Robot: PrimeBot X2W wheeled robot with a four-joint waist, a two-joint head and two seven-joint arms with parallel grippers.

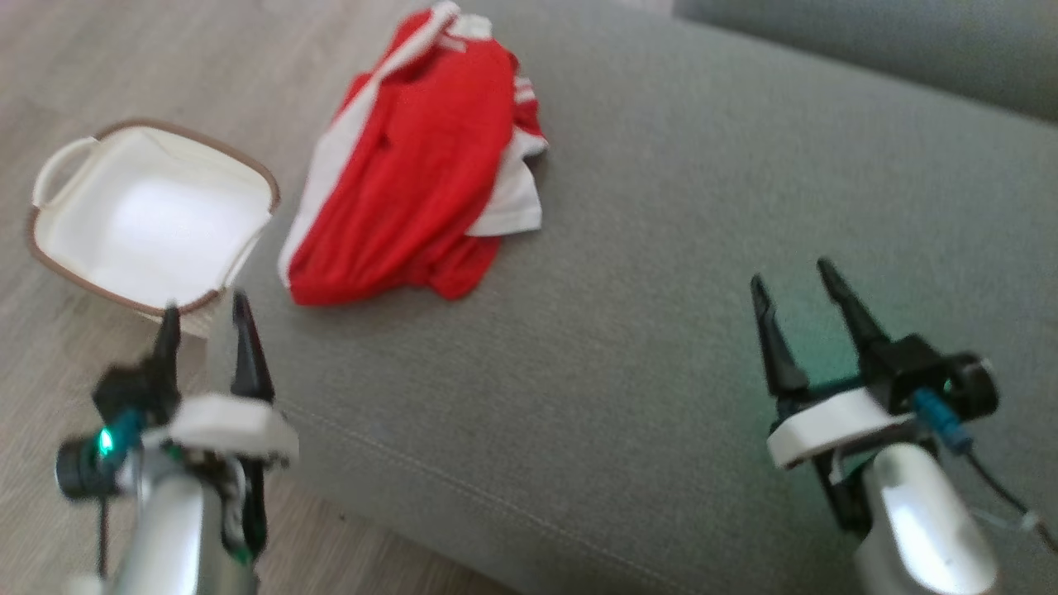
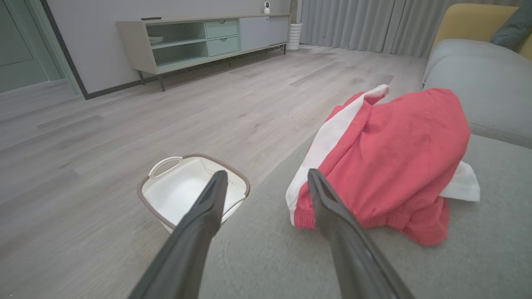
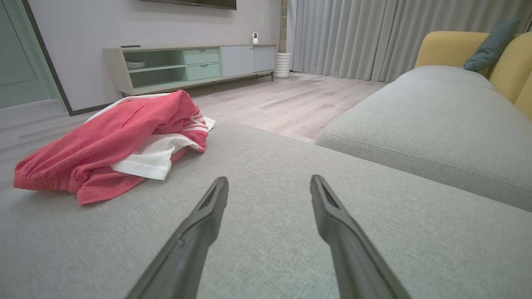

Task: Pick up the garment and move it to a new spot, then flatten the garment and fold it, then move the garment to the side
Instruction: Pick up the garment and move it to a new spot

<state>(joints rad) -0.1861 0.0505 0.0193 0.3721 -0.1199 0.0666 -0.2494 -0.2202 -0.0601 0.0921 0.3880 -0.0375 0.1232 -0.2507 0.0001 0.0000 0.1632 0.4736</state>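
A red garment with white stripes [image 1: 413, 165] lies crumpled on the grey sofa cushion [image 1: 661, 248], near its left edge. It also appears in the left wrist view as the garment [image 2: 395, 158] and in the right wrist view as the garment [image 3: 112, 145]. My left gripper [image 1: 204, 312] is open at the cushion's left front corner, short of the garment, holding nothing. My right gripper [image 1: 793, 277] is open above the cushion's right part, well away from the garment, also holding nothing. In the wrist views the left gripper [image 2: 266, 176] and right gripper [image 3: 269, 182] show spread fingers.
A white basket with a brown rim [image 1: 149, 215] stands on the wooden floor left of the sofa, also seen as the basket [image 2: 191, 191]. A second sofa seat [image 3: 436, 112] and yellow cushions [image 3: 453, 47] lie beyond. A low cabinet [image 3: 187, 66] stands by the wall.
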